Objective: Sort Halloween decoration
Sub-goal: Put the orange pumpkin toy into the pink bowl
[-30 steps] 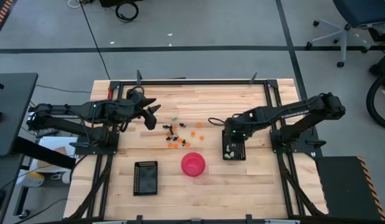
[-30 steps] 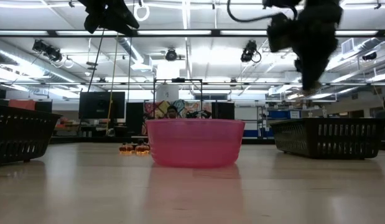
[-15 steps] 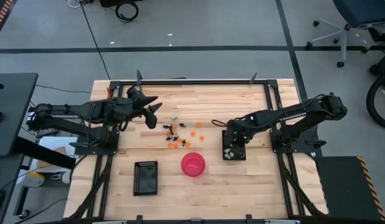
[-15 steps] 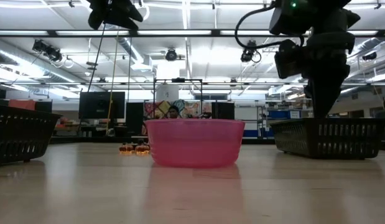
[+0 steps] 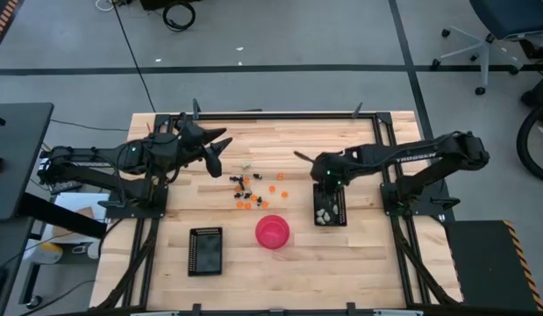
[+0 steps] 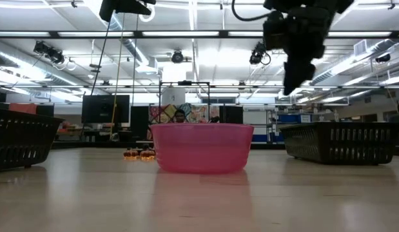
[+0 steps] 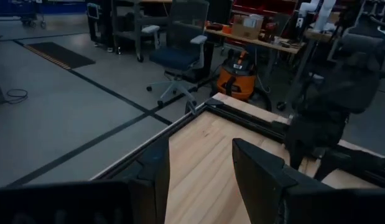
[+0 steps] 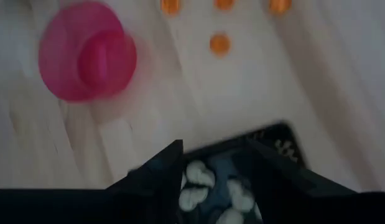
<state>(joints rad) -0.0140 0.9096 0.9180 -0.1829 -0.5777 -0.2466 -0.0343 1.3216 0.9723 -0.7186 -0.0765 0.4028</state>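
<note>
While parted and holding nothing, right gripper (image 8: pixel 208 171) hangs over the near tray (image 5: pixel 329 204), pale pieces (image 8: pixel 195 186) showing in it from the wrist and from above. Left gripper (image 7: pixel 198 168), likewise spread and bare, raised at the table's far left. From above: orange and black pieces (image 5: pixel 250 187) scattered mid-table behind the pink bowl (image 5: pixel 273 233); second tray (image 5: pixel 205 250) left of it. Level across the table: only a few orange pieces beside the bowl.

Light wooden table (image 5: pixel 280 263) in black frame. Scattered near centre: small orange and black decoration pieces (image 5: pixel 250 187), one or two pale ones among them, hard to tell apart from above. Pink-red bowl (image 5: pixel 272 232) near front edge. Black grid tray (image 5: pixel 205 250) at front left. Second black tray (image 5: pixel 329 205) right of centre, holding whitish pieces (image 8: pixel 196 184).
</note>
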